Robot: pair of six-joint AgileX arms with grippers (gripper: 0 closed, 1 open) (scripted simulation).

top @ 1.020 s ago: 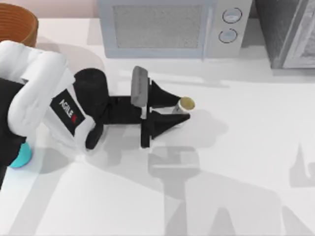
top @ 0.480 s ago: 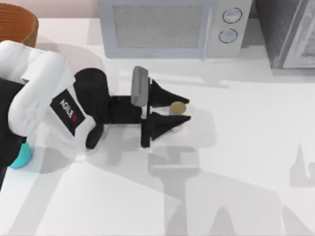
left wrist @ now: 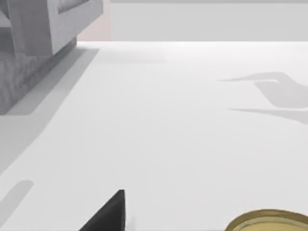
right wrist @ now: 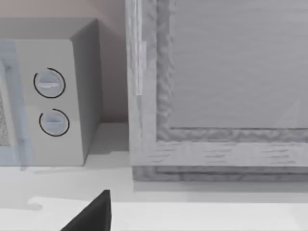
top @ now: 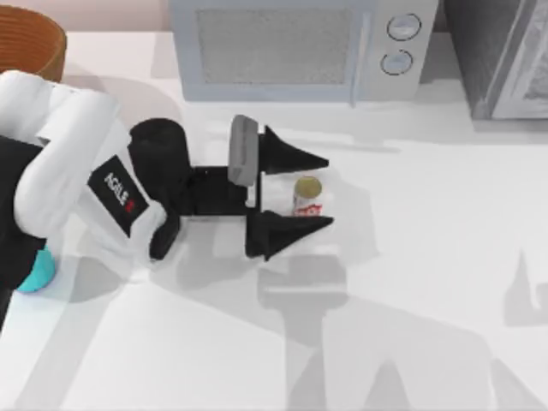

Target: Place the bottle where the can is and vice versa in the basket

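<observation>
— White with red markings and a gold top: is that the can point(top: 307, 197)?

— Yes. It stands upright on the white table point(top: 428, 282), near the middle, in front of the microwave point(top: 300, 47).

— Is anything holding it?

— No. The left gripper point(top: 321, 192) lies level around it, one black finger point(top: 291, 157) on the microwave side and the other on the near side, spread wide. Gaps show on both sides of the can, so neither finger touches it. The left wrist view catches the gold lid point(left wrist: 269, 222) at its edge beside one dark fingertip point(left wrist: 108, 214).

— Where is the bottle point(top: 36, 276)?

— At the table's left edge, a bit of teal peeking out from under the left arm's white casing. It is well apart from the can.

— The basket point(top: 30, 43)?

— In the far left corner, partly cut off by the frame; bottle and can are both outside it.

— What about the right gripper?

— A dark fingertip point(right wrist: 91, 214) shows in the right wrist view, facing the microwave's two dials point(right wrist: 50, 103) and a grey cabinet point(right wrist: 216, 86). Whether its fingers are spread or closed, I cannot tell.
</observation>
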